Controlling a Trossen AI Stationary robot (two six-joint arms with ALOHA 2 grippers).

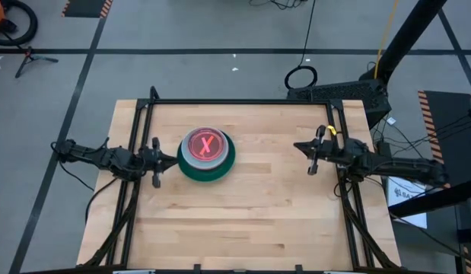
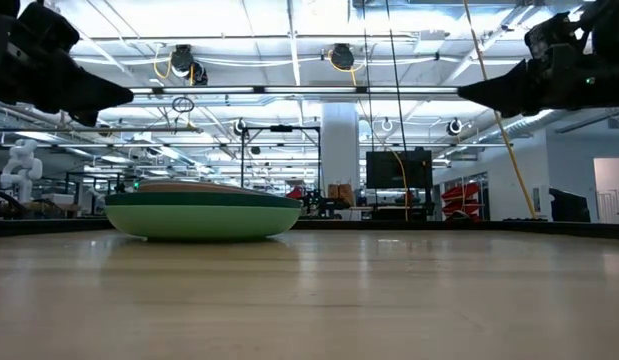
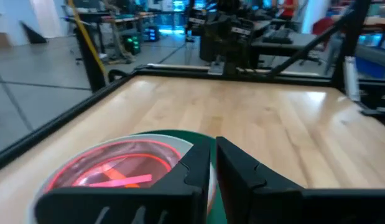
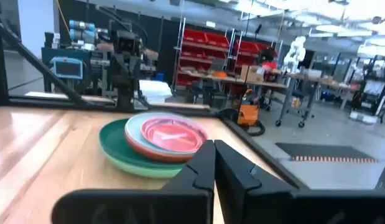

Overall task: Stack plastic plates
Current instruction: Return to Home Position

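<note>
The plastic plates [image 1: 207,154] sit in one stack left of the table's middle: wide green ones at the bottom [image 2: 202,218], a pale one above them, and a pink-red one on top [image 4: 170,134]. The stack rests flat on the wood. My left gripper [image 1: 174,160] hovers shut at the stack's left rim, level and well above the table [image 2: 124,95]. Its fingers [image 3: 198,165] look out over the plates [image 3: 111,168]. My right gripper [image 1: 297,146] is shut and level toward the table's right side, pointing at the stack from a distance [image 4: 212,149].
Black frame rails [image 1: 243,101] run along the table's far edge and down both sides, where the arms' bases stand. Bare wood [image 1: 243,221] fills the near half and the stretch between the stack and my right gripper.
</note>
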